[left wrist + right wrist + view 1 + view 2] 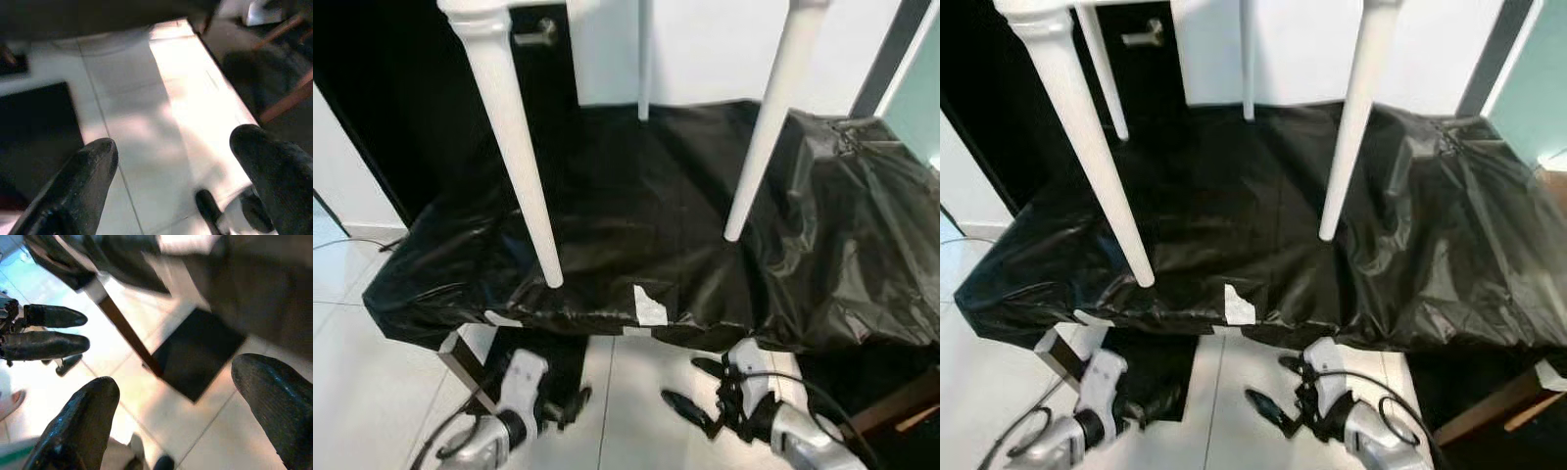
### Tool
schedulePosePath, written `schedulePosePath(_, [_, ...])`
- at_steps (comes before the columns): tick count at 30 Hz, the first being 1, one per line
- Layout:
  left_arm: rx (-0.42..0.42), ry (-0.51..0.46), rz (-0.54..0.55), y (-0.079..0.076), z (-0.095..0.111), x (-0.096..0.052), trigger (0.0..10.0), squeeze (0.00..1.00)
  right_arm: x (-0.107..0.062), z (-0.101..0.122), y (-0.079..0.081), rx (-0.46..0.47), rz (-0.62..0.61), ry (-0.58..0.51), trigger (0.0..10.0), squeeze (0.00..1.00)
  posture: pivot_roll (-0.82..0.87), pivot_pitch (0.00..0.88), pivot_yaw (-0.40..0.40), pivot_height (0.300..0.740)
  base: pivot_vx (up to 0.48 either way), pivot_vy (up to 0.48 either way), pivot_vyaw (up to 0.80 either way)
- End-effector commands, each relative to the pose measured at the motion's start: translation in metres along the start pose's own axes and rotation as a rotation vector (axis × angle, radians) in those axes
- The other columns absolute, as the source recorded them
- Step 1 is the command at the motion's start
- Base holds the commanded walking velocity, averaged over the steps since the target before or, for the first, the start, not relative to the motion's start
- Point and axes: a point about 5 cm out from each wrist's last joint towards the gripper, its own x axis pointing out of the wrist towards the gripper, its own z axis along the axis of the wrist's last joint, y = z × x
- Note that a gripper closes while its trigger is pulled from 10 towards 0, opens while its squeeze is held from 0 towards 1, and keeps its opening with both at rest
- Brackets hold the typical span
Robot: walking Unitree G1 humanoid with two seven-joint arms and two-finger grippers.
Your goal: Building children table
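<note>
A white children's table stands on a surface covered in black plastic sheet point(636, 196). Its tapered white legs reach down onto the sheet: the near left leg point(517, 147), the near right leg point(766, 127), and a back leg point(644, 69). Both arms hang low, below the covered surface's front edge and over the tiled floor. My left gripper point(171, 166) is open with nothing between its fingers point(73, 191). My right gripper point(693, 390) is also open and empty, its fingers point(78, 426) spread wide over the floor.
White tape point(649, 305) patches the sheet's front edge. A dark wooden support leg point(460, 360) stands under the left corner, and wooden bars point(891, 406) show at the lower right. A door handle point(536, 34) is behind. White floor tiles point(372, 392) lie in front.
</note>
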Motion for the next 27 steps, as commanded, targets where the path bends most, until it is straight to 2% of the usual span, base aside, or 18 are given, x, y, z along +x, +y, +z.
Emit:
schedulePosePath(1, [-0.006, 0.042, -0.106, -0.004, -0.011, 0.006, 10.0, 0.00, 0.001, -0.011, -0.006, 0.026, -0.026, 0.033, 10.0, 0.00, 0.04, 0.000, -0.012, 0.740, 0.000, 0.000, 0.00])
schedulePosePath(2, [-0.010, 0.052, -0.085, -0.003, -0.015, 0.009, 10.0, 0.00, 0.002, -0.015, -0.009, 0.046, -0.035, 0.044, 10.0, 0.00, 0.04, 0.000, -0.013, 0.740, 0.000, 0.000, 0.00])
schedulePosePath(4, [-0.096, 0.129, 0.007, -0.002, -0.036, 0.023, 10.0, 0.00, 0.009, -0.036, -0.022, 0.097, -0.122, 0.108, 10.0, 0.00, 0.04, 0.000, -0.011, 0.740, 0.000, 0.000, 0.00])
schedulePosePath(6, [-0.107, 0.164, 0.050, -0.002, -0.045, 0.027, 10.0, 0.00, 0.012, -0.045, -0.027, 0.128, -0.174, 0.133, 10.0, 0.00, 0.04, 0.000, -0.008, 0.740, 0.000, 0.000, 0.00])
schedulePosePath(8, [-0.151, 0.274, 0.146, -0.005, -0.068, 0.030, 10.0, 0.00, 0.009, -0.066, -0.036, 0.186, -0.332, 0.218, 10.0, 0.00, 0.03, 0.000, 0.005, 0.740, 0.000, 0.000, 0.00])
schedulePosePath(10, [-0.160, 0.315, 0.190, -0.008, -0.076, 0.030, 10.0, 0.00, 0.002, -0.081, -0.037, 0.235, -0.424, 0.276, 10.0, 0.00, 0.02, 0.000, 0.014, 0.740, 0.000, 0.000, 0.00])
schedulePosePath(15, [-0.188, 0.336, 0.215, -0.012, -0.080, 0.033, 10.0, 0.00, -0.013, -0.104, -0.034, 0.276, -0.529, 0.385, 10.0, 0.00, 0.02, 0.000, 0.026, 0.740, 0.000, 0.000, 0.00])
schedulePosePath(19, [-0.202, 0.393, 0.282, -0.018, -0.089, 0.034, 10.0, 0.00, -0.032, -0.131, -0.022, 0.262, -0.620, 0.554, 10.0, 0.00, -0.01, 0.000, 0.055, 0.740, 0.000, 0.000, 0.00])
schedulePosePath(24, [-0.227, 0.418, 0.278, -0.025, -0.095, 0.034, 10.0, 0.00, -0.038, -0.143, -0.010, 0.276, -0.640, 0.612, 10.0, 0.00, -0.01, 0.000, 0.058, 0.740, 0.000, 0.000, 0.00])
schedulePosePath(27, [-0.208, 0.428, 0.243, -0.036, -0.097, 0.038, 10.0, 0.00, -0.038, -0.144, -0.009, 0.260, -0.625, 0.630, 10.0, 0.00, 0.03, 0.000, 0.022, 0.740, 0.000, 0.000, 0.00])
